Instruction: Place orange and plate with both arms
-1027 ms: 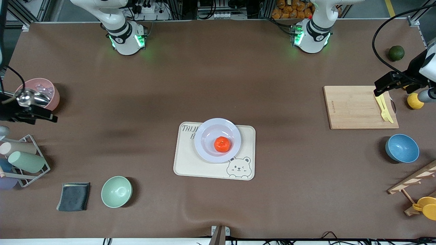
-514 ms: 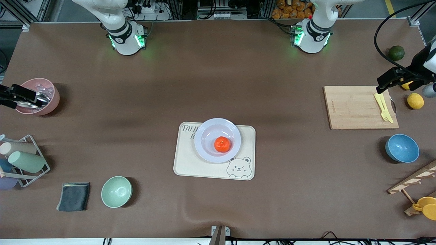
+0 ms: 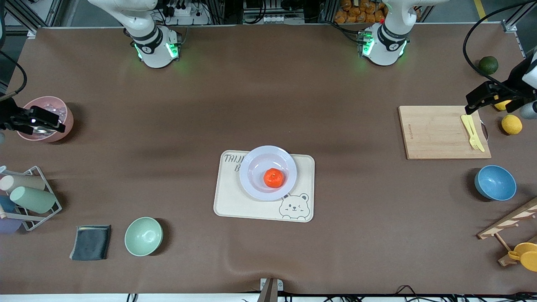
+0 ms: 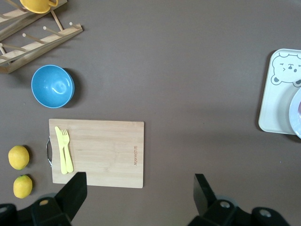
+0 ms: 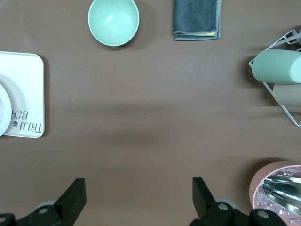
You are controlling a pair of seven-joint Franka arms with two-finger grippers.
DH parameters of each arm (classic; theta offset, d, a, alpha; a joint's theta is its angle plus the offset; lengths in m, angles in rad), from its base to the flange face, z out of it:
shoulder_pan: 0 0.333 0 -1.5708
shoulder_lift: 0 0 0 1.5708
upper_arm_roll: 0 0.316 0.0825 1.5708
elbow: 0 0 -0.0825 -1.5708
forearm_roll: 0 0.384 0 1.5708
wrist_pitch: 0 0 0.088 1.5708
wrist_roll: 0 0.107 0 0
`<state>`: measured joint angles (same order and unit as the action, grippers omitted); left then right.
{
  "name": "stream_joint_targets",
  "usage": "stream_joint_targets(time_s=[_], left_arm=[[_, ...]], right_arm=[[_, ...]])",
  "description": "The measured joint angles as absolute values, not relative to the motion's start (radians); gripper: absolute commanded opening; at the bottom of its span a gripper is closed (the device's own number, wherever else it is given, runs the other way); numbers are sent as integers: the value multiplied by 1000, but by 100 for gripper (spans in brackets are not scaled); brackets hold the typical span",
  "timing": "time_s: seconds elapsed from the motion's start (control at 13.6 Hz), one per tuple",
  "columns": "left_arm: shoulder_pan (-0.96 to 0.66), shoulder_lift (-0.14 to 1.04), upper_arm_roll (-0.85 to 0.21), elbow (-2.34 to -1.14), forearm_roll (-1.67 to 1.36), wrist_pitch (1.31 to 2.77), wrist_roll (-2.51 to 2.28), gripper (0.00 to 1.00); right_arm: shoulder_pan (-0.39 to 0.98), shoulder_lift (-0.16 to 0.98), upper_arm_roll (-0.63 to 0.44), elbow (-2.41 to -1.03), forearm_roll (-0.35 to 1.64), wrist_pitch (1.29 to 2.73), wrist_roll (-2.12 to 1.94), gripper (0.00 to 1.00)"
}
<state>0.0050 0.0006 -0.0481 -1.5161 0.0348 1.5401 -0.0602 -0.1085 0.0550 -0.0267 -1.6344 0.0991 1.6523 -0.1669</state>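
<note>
The orange [image 3: 274, 178] lies in the well of the pale plate [image 3: 254, 161], which rests on the cream bear tray [image 3: 235, 203] at mid table. My left gripper [image 3: 482, 98] hangs open and empty in the air over the handle end of the cutting board, far from the plate. In the left wrist view its gripper [image 4: 138, 197] is wide open and the plate's rim [image 4: 298, 113] shows at the edge. My right gripper [image 3: 35, 119] hangs open and empty over the pink cup. The right wrist view shows that gripper [image 5: 138, 197] open over bare mat.
A wooden cutting board [image 3: 436, 132] carries a yellow fork [image 3: 472, 132]; beside it lie lemons [image 3: 512, 124], a dark green fruit [image 3: 488, 65] and a blue bowl [image 3: 495, 183]. Toward the right arm's end stand a pink cup [image 3: 63, 121], cup rack [image 3: 29, 197], grey cloth [image 3: 90, 242] and green bowl [image 3: 143, 236].
The right gripper has risen away from the cup rack to over the pink cup. The left gripper has drifted slightly toward the table's end. Orange and plate have not moved.
</note>
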Motion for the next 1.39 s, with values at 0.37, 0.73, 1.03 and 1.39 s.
stream_joint_targets(time_s=[0.37, 0.73, 1.03, 1.39], left_arm=[[5, -20, -47, -1516, 18, 1513, -58, 100], [5, -30, -47, -1517, 6, 1490, -65, 100], [5, -31, -47, -1515, 6, 1489, -65, 100], [5, -23, -47, -1502, 6, 1489, -65, 100]], right_arm=[[-57, 53, -50, -1634, 98, 1652, -163, 100], [-45, 52, -58, -1633, 34, 1664, -156, 100], [-44, 41, -61, -1629, 22, 1666, -155, 100], [-39, 40, -62, -1624, 22, 1665, -164, 100]])
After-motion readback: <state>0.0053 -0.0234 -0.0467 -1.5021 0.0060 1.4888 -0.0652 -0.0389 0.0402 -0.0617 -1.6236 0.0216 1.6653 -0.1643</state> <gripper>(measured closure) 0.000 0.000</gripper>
